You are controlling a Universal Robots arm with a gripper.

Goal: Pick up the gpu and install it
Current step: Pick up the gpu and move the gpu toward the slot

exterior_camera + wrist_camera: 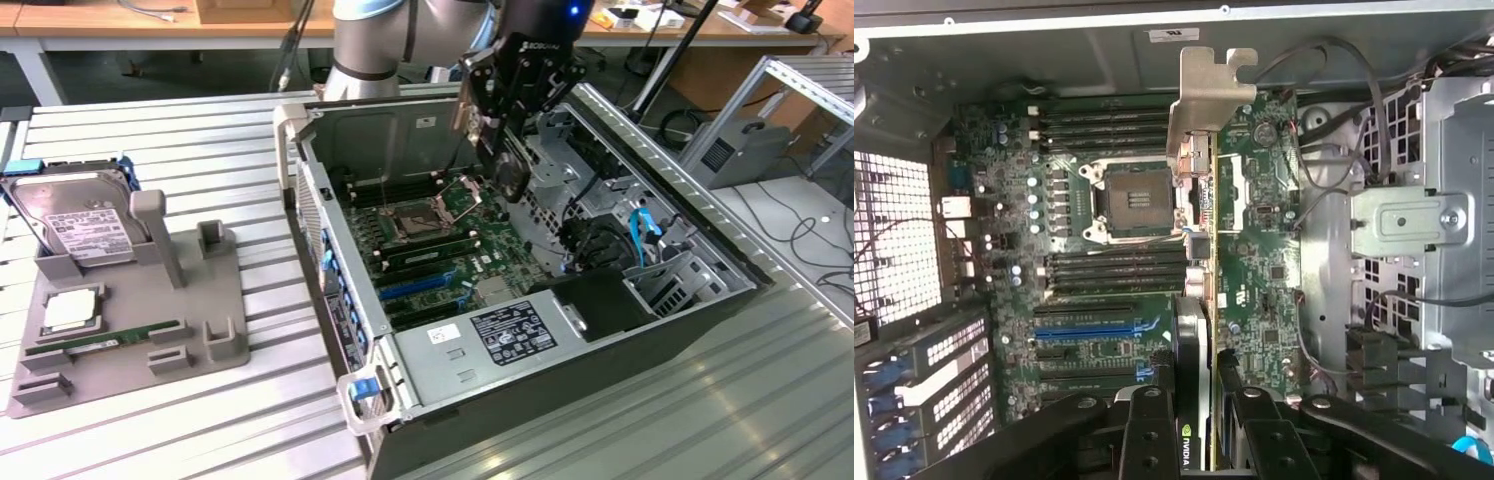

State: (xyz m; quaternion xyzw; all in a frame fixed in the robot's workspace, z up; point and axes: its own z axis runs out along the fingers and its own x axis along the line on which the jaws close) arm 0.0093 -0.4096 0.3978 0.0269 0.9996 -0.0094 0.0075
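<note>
The gripper (1195, 400) pinching the gpu (1197, 330) edge-on between its jaws, silvery bracket (1209, 95) plain in wrist view, gripped end cut off, exterior view has the card dark, hard to make out, over the open computer case (387, 130)

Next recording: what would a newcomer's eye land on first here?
The open computer case lies on the slatted table, its green motherboard bare. Over that board the gripper holds the gpu between its fingers. On the exterior view's left stands a grey holder with a hard drive.
</note>
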